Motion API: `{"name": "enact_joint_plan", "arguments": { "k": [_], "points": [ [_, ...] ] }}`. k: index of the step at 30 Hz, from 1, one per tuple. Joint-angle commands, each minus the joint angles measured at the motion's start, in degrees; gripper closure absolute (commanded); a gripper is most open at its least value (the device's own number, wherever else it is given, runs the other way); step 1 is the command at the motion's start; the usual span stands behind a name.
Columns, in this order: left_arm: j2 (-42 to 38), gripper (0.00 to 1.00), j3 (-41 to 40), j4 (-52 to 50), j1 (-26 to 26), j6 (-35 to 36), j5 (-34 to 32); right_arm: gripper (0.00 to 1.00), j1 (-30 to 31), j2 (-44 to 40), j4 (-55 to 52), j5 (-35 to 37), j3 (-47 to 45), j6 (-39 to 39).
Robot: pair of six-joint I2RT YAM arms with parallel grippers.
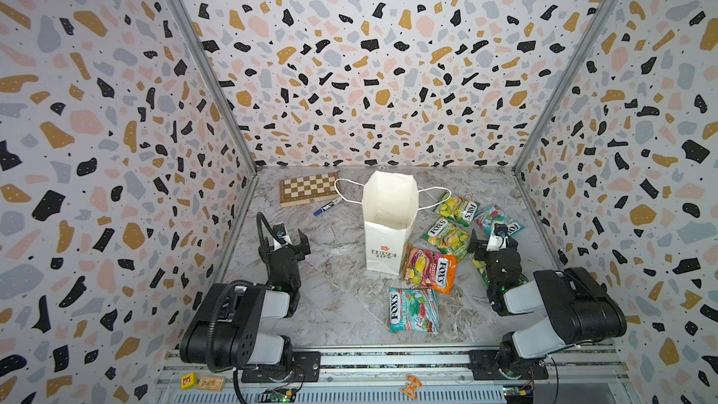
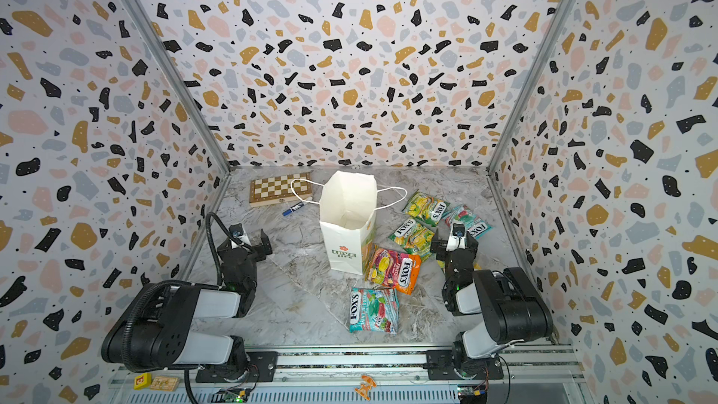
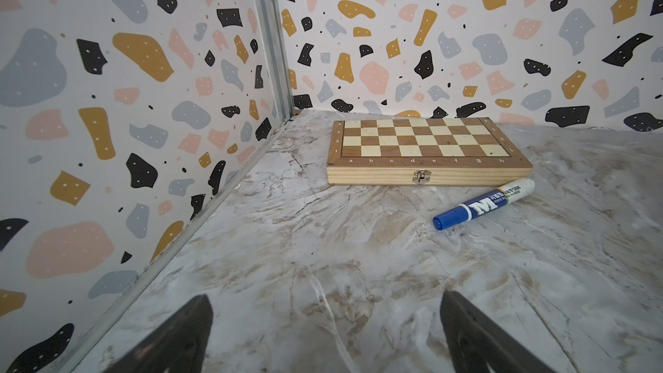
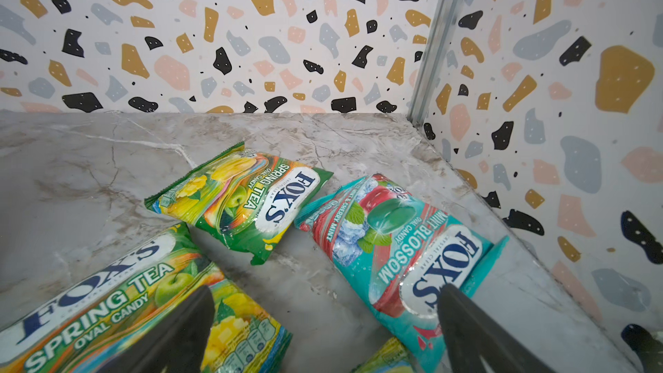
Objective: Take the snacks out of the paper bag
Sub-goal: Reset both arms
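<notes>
paper bag [image 1: 388, 227]: it stands upright near the middle of the marble table [image 1: 338, 305], mouth open upward; in both top views you look down onto its white floor. one cord handle [image 1: 344, 188] droops toward the chessboard, the other toward the snacks.

snacks: six packets lie flat on the table outside the bag, all on your right arm's side. the orange-pink packet [image 1: 429, 269] is just beside the bag's base, and the near teal packet [image 1: 413, 310] lies closer to the rail. the middle green packet [image 1: 447, 237], the far green packet [image 1: 456, 208] and the far teal packet [image 1: 491, 217] fan out toward the back corner. the sixth packet [image 1: 478, 268], green-yellow, is mostly hidden under your right arm.

right gripper [image 4: 326, 288]: it hangs over the far packets with its fingers [image 4: 186, 324] spread wide and nothing between them. one finger overlaps the middle green packet in the wrist view, the other the far teal packet.

left gripper [image 3: 324, 296]: its jaws are fully apart and it holds nothing. it sits above bare table, well apart from the bag, facing the closed wooden chessboard [image 3: 427, 145] and the blue-capped marker [image 3: 484, 202] just beside it.
</notes>
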Motion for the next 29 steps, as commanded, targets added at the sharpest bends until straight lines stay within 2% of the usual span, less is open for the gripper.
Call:
{"name": "enact_joint_plan", "arguments": {
  "k": [1,29],
  "points": [
    [-0.03,0.00,-0.02,4.07,0.34,0.26,0.06,0.01,0.05,-0.22,2.10,-0.43,0.65,-0.47],
    [-0.16,0.00,-0.02,4.07,0.34,0.26,-0.01,0.01,0.06,-0.38,2.00,-0.36,0.54,-0.44]
  ]
}}
